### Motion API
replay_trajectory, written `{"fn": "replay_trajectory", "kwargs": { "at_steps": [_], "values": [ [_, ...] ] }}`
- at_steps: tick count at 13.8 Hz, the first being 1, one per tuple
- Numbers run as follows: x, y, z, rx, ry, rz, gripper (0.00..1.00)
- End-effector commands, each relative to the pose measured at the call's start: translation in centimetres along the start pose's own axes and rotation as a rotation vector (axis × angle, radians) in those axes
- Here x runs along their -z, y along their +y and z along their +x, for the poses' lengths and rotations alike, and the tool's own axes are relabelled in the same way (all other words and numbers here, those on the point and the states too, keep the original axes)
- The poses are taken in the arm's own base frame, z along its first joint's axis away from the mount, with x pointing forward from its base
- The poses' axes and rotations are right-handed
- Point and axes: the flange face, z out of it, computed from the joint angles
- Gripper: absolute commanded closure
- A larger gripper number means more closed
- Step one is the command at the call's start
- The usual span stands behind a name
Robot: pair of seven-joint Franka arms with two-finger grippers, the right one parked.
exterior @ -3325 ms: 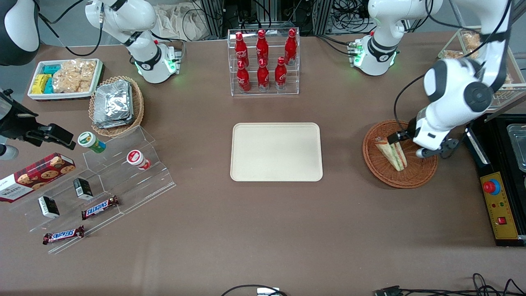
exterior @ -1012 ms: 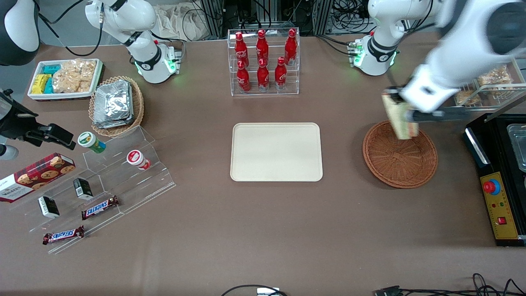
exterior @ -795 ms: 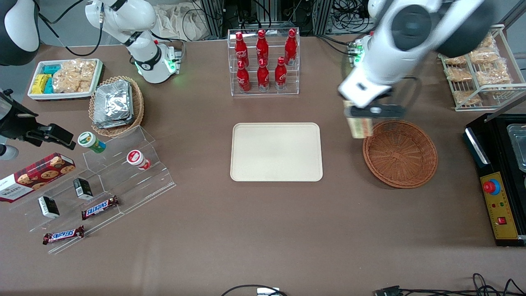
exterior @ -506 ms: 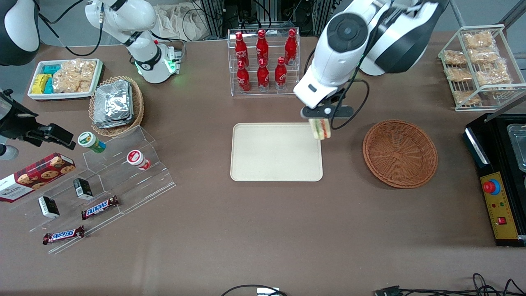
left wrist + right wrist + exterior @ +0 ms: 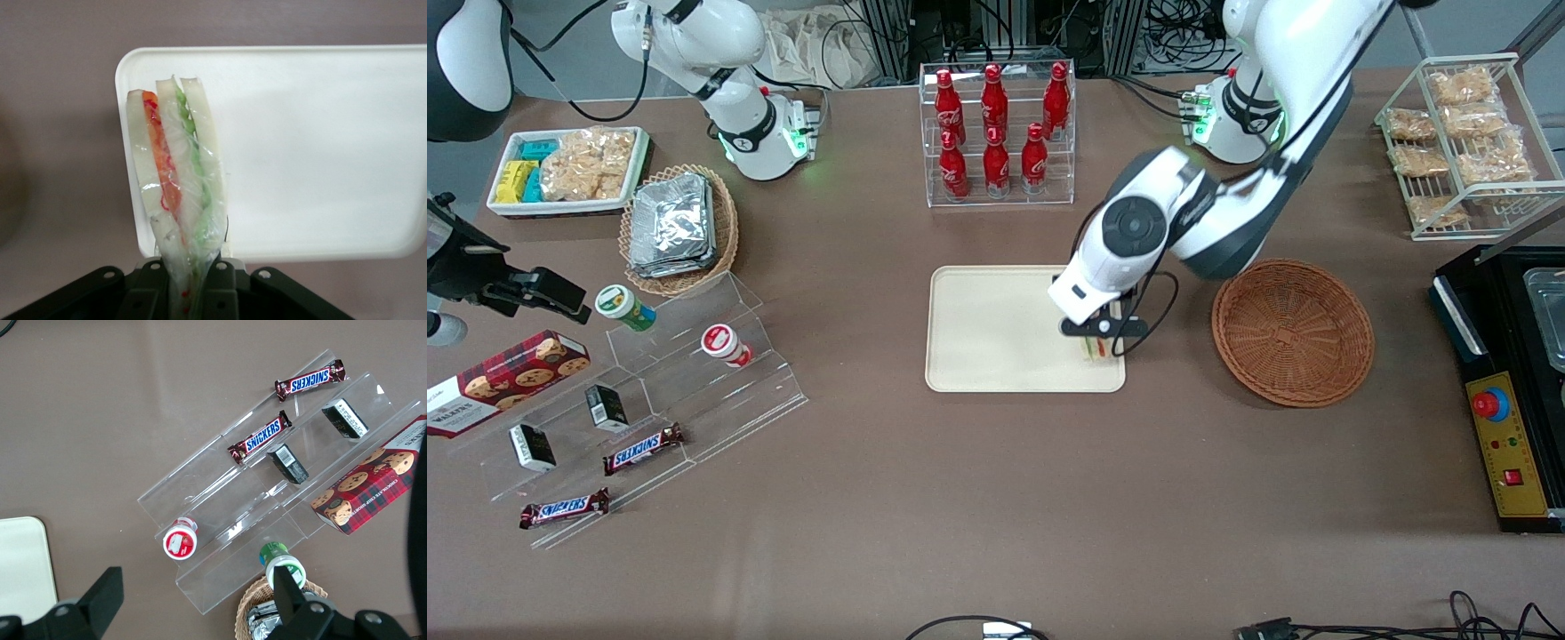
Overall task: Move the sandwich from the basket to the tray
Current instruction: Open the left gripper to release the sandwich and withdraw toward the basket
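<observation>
My left gripper [image 5: 1100, 339] is shut on the sandwich [image 5: 1100, 348], a clear-wrapped wedge of pale bread with green and red-orange layers. It holds the wedge well above the cream-beige tray [image 5: 996, 329], at the tray's corner nearest the round reddish-brown basket [image 5: 1292, 332] and the front camera. The basket holds nothing. In the left wrist view the sandwich [image 5: 177, 180] sticks out from between the black fingers [image 5: 143, 293], with the tray [image 5: 320, 147] beneath it.
A clear rack of red bottles [image 5: 996, 133] stands farther from the camera than the tray. A wire rack of bagged golden snacks [image 5: 1463, 133] and a black control box [image 5: 1507, 444] lie at the working arm's end. Stepped clear shelves [image 5: 649, 391] with snacks lie toward the parked arm's end.
The gripper lifted the sandwich out of the basket, carried it across to the tray, and is still high over the tray's corner. The basket is left bare.
</observation>
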Motion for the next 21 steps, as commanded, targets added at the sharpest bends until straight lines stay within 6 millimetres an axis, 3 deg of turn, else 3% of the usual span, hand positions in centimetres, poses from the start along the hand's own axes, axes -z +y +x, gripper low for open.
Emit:
{"fn": "replay_trajectory", "kwargs": {
  "at_steps": [1,4,5,6,7,9,10,12,14,17,19,21],
  "values": [
    [-4.2,1.3,0.9,0.007,0.021,0.03,1.0],
    [-6.2,1.1,1.3,-0.013,0.024,0.049,1.0],
    [-6.2,1.0,1.3,-0.012,0.024,0.048,0.88],
    [-6.1,0.9,1.4,-0.009,0.023,0.05,0.39],
    [-5.9,0.8,1.4,-0.009,0.025,0.053,0.0],
    [-4.5,0.1,1.4,0.015,0.019,0.075,0.0],
    [-1.9,-0.9,1.4,0.039,0.035,0.093,0.0],
    [5.5,-2.7,-0.1,0.112,0.05,0.089,0.0],
    [12.1,-6.6,-0.6,0.177,0.085,0.053,0.0],
    [18.7,-15.6,-1.6,0.171,0.068,0.073,0.0],
    [20.9,-22.6,-2.1,0.191,0.05,0.09,0.0],
    [21.8,-29.8,-3.3,0.191,0.08,0.079,0.0]
  ]
}}
